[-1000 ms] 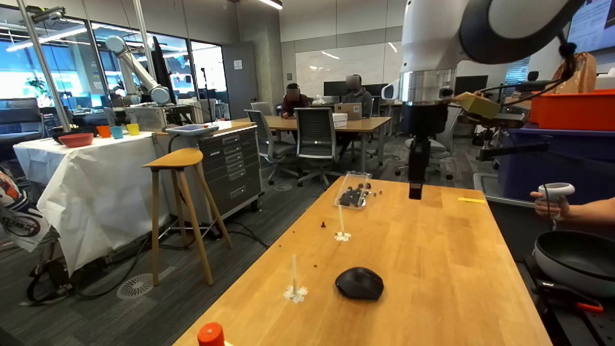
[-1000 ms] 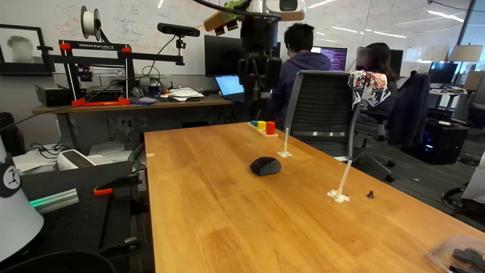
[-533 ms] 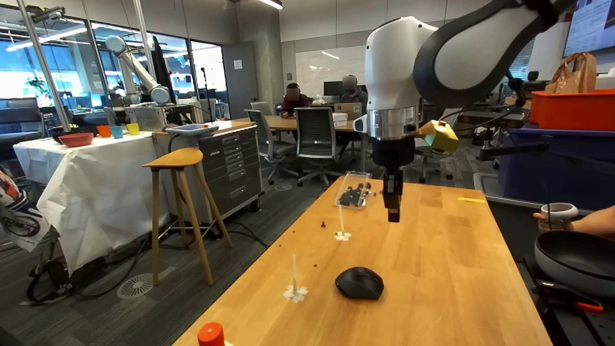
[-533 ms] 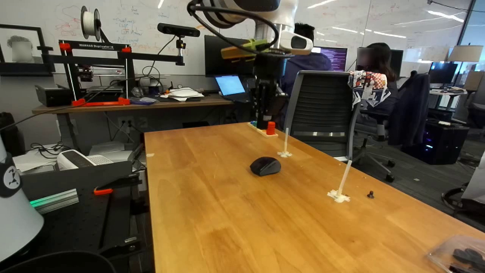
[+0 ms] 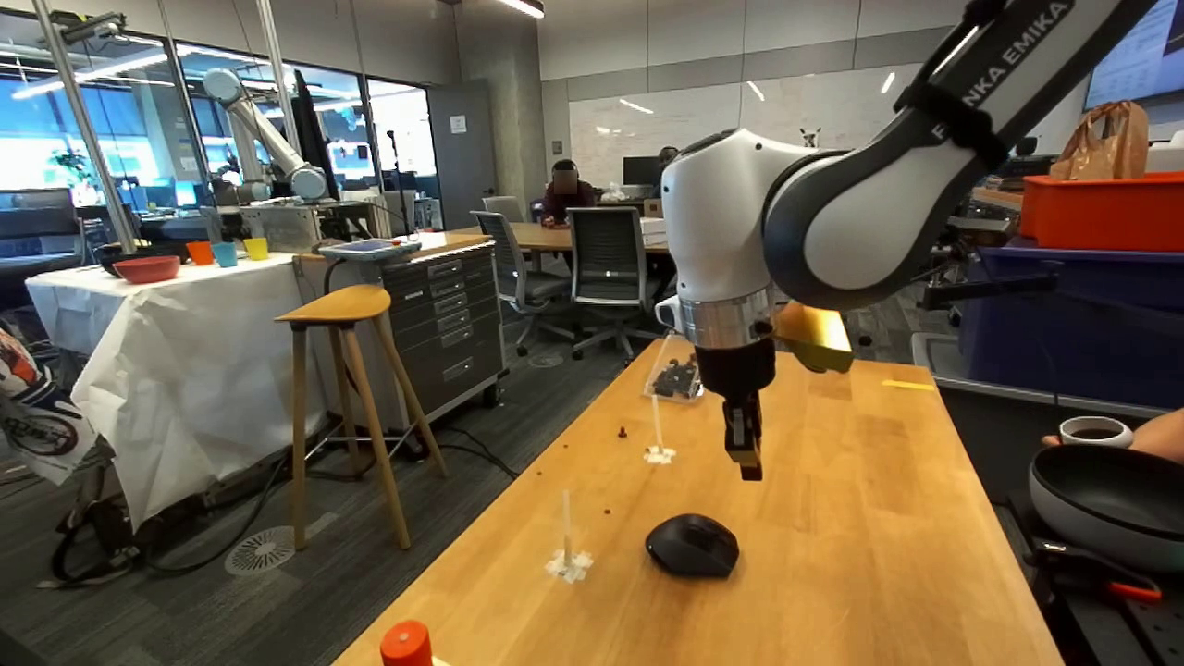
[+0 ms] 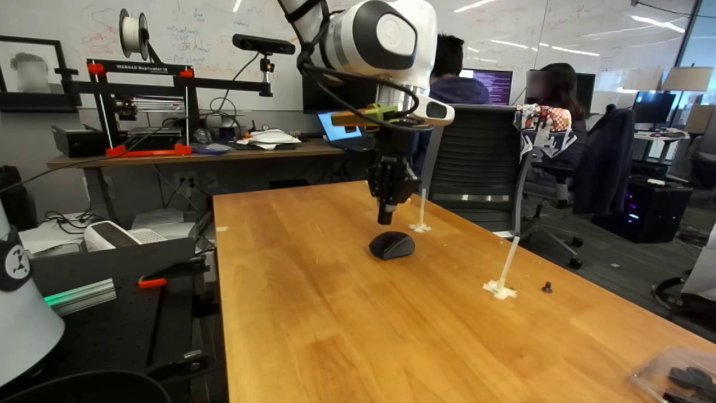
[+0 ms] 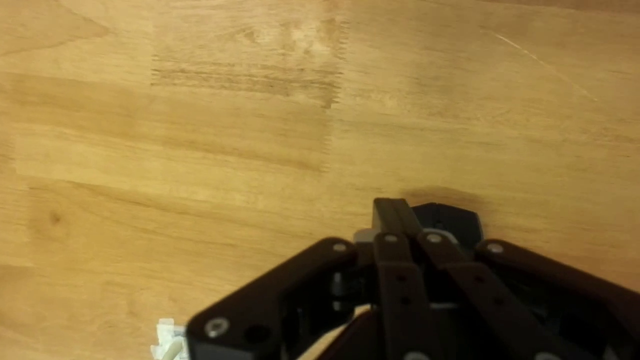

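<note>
While the gripper (image 7: 395, 210) hangs above the tabletop (image 5: 860, 536), clenched on nothing, the mouse (image 6: 392, 245) sits near, lower, untouched. Reads as an approach step; grasping would call for spread jaws, then lowering. Farther: pale upright stick (image 5: 567, 525), then clear box (image 6: 677, 358).

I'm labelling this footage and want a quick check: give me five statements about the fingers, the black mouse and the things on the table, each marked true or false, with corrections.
1. The fingers are shut with nothing between them. True.
2. The black mouse is held up off the table. False: it rests on the table, apart from the fingers.
3. In the wrist view, the fingers partly cover the black mouse. True.
4. Both pale sticks lie flat on the table. False: the pale sticks stand up from it.
5. The clear box has dark pieces in it. True.
</note>
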{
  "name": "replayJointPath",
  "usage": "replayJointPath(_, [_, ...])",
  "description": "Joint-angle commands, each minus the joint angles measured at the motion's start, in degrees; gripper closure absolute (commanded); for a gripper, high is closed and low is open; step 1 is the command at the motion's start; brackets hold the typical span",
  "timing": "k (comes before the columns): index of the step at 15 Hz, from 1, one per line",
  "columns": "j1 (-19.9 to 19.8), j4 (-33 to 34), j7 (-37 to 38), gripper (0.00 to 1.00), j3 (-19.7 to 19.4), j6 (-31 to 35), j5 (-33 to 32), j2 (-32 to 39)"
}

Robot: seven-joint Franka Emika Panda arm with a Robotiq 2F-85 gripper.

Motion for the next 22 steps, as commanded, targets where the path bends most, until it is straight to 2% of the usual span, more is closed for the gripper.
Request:
replayJointPath(1, [1.8,3.0,2.6,0.98,-0.5,0.0,-2.4,3.6])
replayJointPath(14, [3.1,8.5,3.7,0.99,-1.2,0.7,-2.2,12.1])
replayJointPath(22, [3.7,10.3,4.3,0.99,-1.4,0.9,-2.0,13.9])
